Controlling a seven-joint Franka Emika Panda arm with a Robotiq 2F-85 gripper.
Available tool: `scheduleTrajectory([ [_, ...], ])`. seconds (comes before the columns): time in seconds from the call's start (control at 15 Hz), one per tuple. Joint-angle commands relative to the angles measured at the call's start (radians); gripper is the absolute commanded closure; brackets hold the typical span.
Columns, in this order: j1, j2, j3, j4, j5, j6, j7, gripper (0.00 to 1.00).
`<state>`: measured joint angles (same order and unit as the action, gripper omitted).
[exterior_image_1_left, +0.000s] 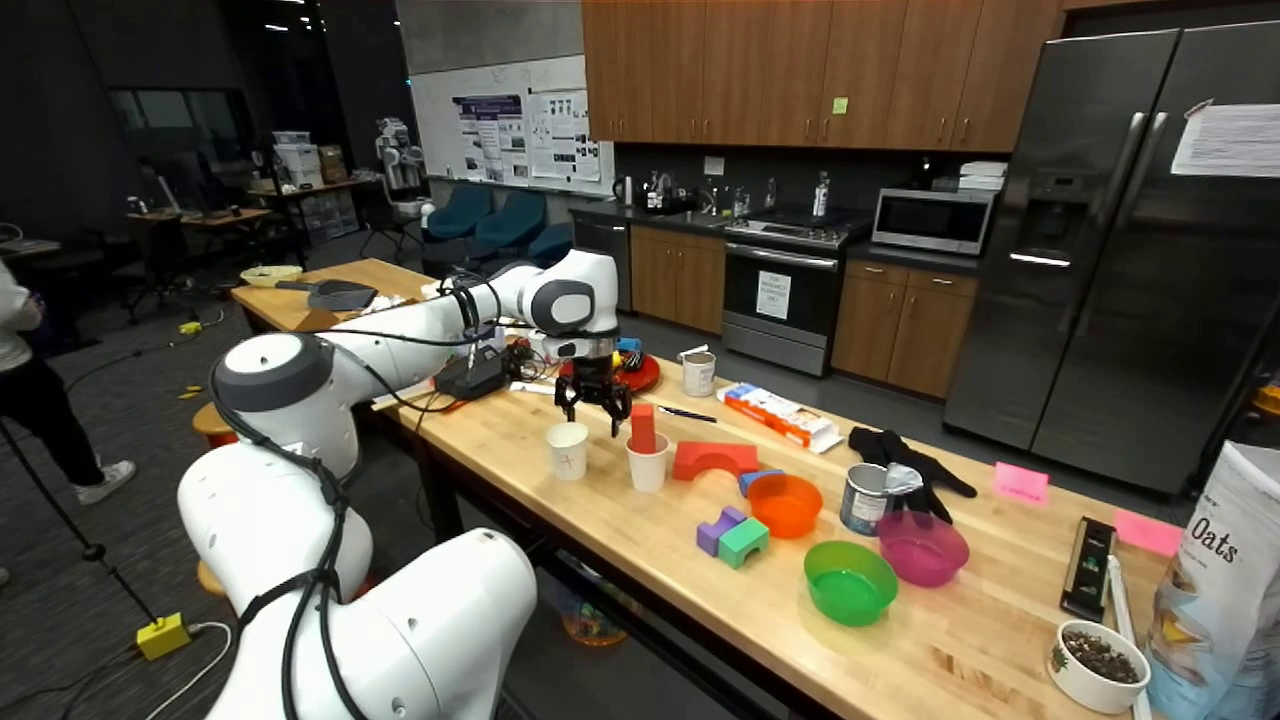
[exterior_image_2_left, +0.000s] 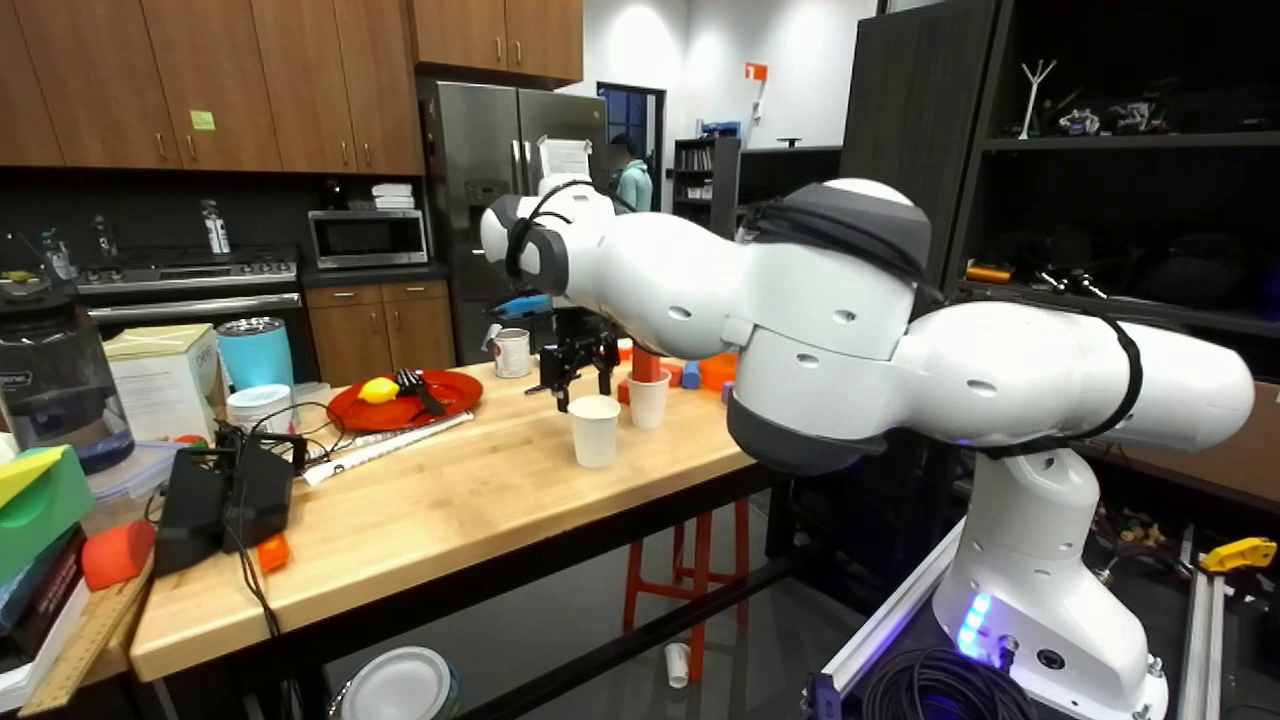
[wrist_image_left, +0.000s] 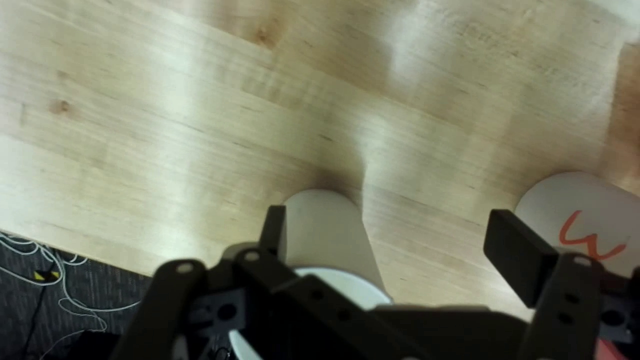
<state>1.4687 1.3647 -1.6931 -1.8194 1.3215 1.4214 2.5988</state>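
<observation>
Wrist view: the end effector (wrist_image_left: 395, 245) is spread wide, its black fingers (wrist_image_left: 272, 230) well apart. A white paper cup (wrist_image_left: 325, 230) shows just beside one fingertip, partly hidden by the end effector; whether they touch cannot be told. Near the opposite fingertip is a second cup (wrist_image_left: 590, 212), marked in red handwriting. In both exterior views the two cups stand upright on the desk (exterior_image_1_left: 1010, 570), near each other but apart, and the fingertips hang near their rims. A red block (exterior_image_1_left: 643, 428) rises out of the second cup. Farther along the desk, in an exterior view, a red arch block (exterior_image_1_left: 715, 455) lies near an orange bowl (exterior_image_1_left: 785, 515), with a purple block (exterior_image_1_left: 712, 535) and a green block (exterior_image_1_left: 745, 542) side by side next to that bowl. A green bowl (exterior_image_1_left: 850, 602) and a magenta bowl (exterior_image_1_left: 925, 563) sit beyond, near an open metal can (exterior_image_1_left: 863, 500) and a black glove (exterior_image_1_left: 900, 450). In an exterior view, a red plate (exterior_image_2_left: 463, 391) carries a yellow lemon-shaped piece (exterior_image_2_left: 379, 390) and black utensils (exterior_image_2_left: 425, 396), with a white strip (exterior_image_2_left: 390, 445) lying along its near side.
</observation>
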Motion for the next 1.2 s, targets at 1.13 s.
scheduleTrajectory([
  [1.13, 0.000, 0.071, -0.043, -0.006, 0.018, -0.031, 0.000, 0.00],
])
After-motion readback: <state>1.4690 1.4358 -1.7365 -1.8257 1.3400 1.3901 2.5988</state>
